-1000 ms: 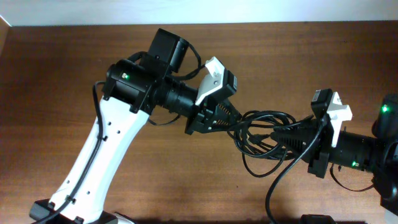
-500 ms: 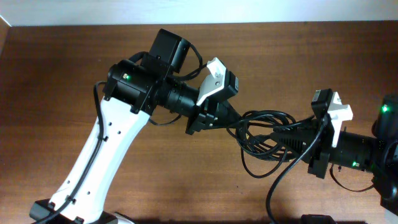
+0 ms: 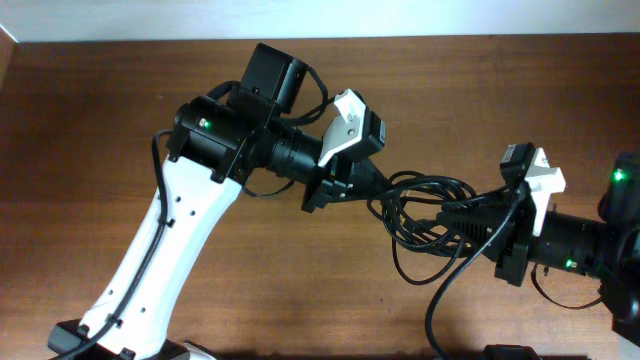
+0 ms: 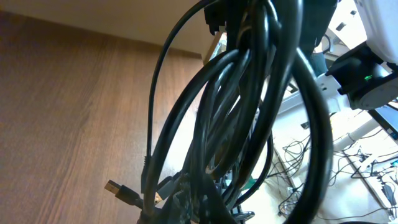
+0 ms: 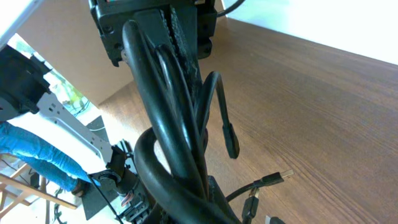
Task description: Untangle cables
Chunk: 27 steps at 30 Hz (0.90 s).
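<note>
Now that the left claw [image 3: 373, 189] has clamped shut on the cables [image 3: 432, 182], the bundle stretches over the table [image 3: 90, 120], gripped by the right claw [image 3: 452, 217] too, seemingly ready for pulling loops apart.

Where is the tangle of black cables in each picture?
Overhead: the cables hang right of the middle.
Left wrist: the cables fill the middle, from top to bottom.
Right wrist: the cables run down the middle-left.
Shared landmark: the brown table shows in all three.
</note>
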{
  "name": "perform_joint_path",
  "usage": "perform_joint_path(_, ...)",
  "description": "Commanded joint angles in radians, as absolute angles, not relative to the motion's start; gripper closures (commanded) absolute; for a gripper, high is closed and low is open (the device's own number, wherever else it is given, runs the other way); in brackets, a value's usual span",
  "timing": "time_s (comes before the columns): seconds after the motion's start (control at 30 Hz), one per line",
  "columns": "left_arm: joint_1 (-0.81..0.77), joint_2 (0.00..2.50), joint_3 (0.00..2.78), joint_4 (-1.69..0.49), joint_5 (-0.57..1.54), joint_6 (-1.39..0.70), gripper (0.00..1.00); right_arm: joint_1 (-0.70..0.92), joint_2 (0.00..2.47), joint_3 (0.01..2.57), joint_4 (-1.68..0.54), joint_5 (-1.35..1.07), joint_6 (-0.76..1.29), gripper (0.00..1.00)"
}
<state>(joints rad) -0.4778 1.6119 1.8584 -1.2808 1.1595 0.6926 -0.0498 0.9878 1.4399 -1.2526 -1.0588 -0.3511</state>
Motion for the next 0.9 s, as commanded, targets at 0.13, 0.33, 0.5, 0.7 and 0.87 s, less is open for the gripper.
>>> perform_joint_path(0.13,-0.49,1.595,1.867,-1.258,1.254,0.701,1.0,-0.046,1.024,1.447,-1.303,-0.982,-0.35,0.96)
perform_joint_path(0.33,-0.49,1.594,1.867,-1.248,1.264,0.701,1.0,-0.046,1.051,1.447,-1.309,-0.982,-0.35,0.96)
perform_joint_path(0.5,-0.458,1.594,1.868,-1.207,1.262,0.701,1.0,-0.046,1.055,1.447,-1.358,-0.952,-0.351,0.96)
perform_joint_path(0.7,-0.384,1.592,1.868,-1.166,1.306,0.681,1.0,-0.046,1.055,1.447,-1.411,-0.879,-0.35,0.96)
perform_joint_path(0.87,-0.331,1.592,1.868,-1.156,1.304,0.681,1.0,-0.046,1.055,1.447,-1.411,-0.879,-0.351,0.96)
